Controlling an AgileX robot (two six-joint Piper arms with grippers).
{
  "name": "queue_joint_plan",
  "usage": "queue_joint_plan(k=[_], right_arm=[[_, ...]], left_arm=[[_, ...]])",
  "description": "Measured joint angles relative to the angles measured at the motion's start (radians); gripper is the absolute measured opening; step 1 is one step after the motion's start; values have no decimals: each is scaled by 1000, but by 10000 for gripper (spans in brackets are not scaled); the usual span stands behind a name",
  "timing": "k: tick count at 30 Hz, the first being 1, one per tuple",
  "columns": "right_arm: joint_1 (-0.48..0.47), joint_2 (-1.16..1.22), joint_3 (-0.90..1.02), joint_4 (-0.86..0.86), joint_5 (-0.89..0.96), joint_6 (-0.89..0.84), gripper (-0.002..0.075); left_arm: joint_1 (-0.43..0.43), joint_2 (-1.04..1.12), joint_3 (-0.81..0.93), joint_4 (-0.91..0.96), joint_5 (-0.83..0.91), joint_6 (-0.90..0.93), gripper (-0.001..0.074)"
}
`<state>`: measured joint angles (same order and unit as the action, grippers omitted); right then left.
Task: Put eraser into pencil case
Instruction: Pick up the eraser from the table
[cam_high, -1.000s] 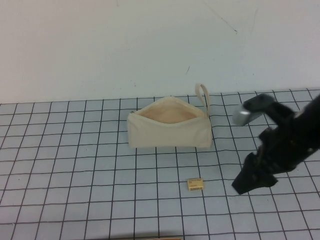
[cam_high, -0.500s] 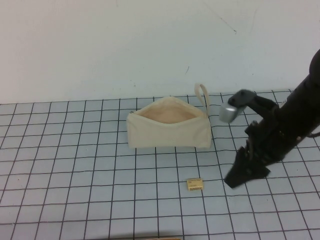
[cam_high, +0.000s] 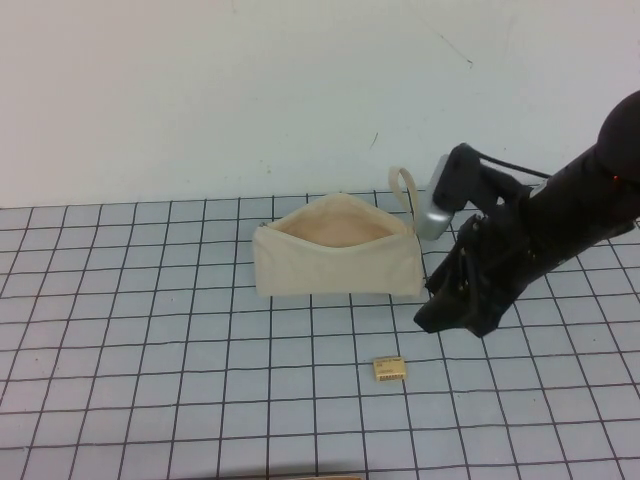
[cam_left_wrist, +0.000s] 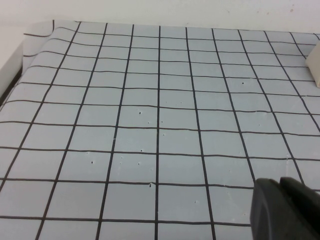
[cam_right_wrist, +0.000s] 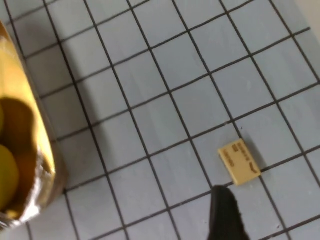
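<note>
Eraser flat on the gridded mat, untouched, just below and left of the right gripper. Swung in from the right over the last second, now hanging just right of the pencil case's right end. Probably lining up a descent; fingers roughly two-thirds open. Left gripper low over bare mat, closed.

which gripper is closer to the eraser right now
Right. The right gripper hangs well above the mat, a little right of and behind the eraser, not touching it. The left gripper is out of the high view, over bare mat with no eraser near.
</note>
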<state>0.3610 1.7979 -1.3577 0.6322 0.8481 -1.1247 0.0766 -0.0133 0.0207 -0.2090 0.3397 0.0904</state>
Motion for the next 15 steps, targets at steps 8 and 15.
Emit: queue_joint_plan(k=[8, 15], right_arm=[[77, 79, 0, -170, -30, -151, 388], [228, 152, 0, -340, -167, -147, 388]], left_arm=[[0, 0, 0, 0, 0, 0, -3], [0, 0, 0, 0, 0, 0, -3]])
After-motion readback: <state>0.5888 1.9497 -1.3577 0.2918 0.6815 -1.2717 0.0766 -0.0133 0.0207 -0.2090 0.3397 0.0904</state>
